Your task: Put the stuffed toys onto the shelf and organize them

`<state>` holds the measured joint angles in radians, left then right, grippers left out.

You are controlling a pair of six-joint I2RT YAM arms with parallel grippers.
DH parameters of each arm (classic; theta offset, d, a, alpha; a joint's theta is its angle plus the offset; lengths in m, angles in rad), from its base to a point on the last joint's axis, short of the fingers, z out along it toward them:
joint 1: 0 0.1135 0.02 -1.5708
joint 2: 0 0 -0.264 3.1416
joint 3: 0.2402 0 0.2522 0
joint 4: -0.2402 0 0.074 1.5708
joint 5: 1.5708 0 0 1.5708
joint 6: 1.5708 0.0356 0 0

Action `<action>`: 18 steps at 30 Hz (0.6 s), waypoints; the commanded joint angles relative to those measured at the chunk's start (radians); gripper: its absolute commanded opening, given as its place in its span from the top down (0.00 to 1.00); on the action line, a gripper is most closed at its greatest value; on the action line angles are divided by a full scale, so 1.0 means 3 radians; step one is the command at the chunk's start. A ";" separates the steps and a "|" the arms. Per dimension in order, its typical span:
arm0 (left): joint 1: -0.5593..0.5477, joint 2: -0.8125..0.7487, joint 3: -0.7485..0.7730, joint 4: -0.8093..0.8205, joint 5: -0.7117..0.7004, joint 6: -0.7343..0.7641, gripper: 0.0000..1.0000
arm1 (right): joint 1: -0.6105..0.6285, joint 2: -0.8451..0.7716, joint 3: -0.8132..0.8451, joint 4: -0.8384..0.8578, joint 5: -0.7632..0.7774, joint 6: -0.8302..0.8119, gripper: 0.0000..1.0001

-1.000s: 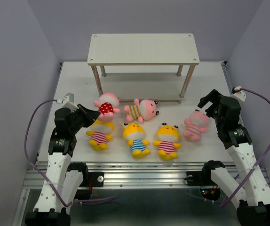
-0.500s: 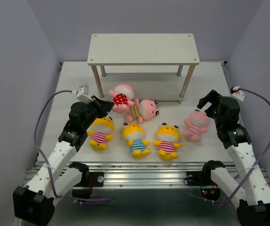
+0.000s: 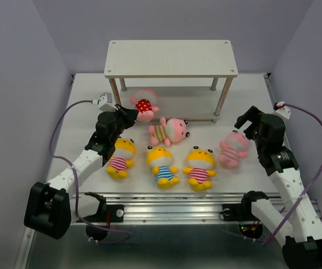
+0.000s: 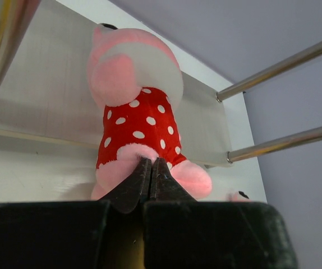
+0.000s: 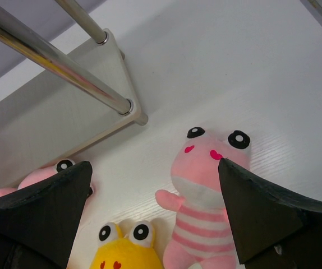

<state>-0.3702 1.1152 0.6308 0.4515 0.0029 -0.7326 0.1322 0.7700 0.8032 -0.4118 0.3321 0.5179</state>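
The left end effector (image 3: 129, 115) is clenched on the bottom hem of the red-dotted pink toy (image 4: 137, 128), whose head pokes in over the lower board of the shelf (image 3: 171, 58), just beside its front left leg. The right end effector (image 3: 249, 124) hangs released, fingers spread wide, above the pink-striped pink toy (image 3: 233, 148). On the desk (image 3: 82, 101) in front of the shelf the brown-striped pink toy (image 3: 169, 130) lies sideways, with three yellow toys (image 3: 162, 164) in a row nearer the arms.
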 commanded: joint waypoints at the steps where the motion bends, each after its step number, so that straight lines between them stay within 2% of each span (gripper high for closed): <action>1: -0.0024 0.0157 0.0157 0.0571 -0.0234 0.0075 1.00 | -0.0001 -0.0005 0.0007 0.0166 0.0018 -0.0069 0.00; 8: -0.0024 0.0567 0.0137 0.0949 -0.0250 0.0161 1.00 | -0.0001 -0.0010 0.0017 0.0176 -0.0002 -0.0090 0.00; 14: -0.0024 0.0792 0.0198 0.1000 -0.0413 0.0269 1.00 | -0.0001 -0.0015 -0.0008 0.0186 -0.0013 -0.0095 0.00; 18: -0.0024 0.0991 0.0280 0.1011 -0.0337 0.0295 1.00 | -0.0001 -0.0010 -0.0008 0.0191 0.0043 -0.0064 0.00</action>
<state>-0.3721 1.3899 0.6533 0.6621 -0.0864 -0.6819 0.1322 0.7738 0.8032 -0.4095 0.3321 0.5087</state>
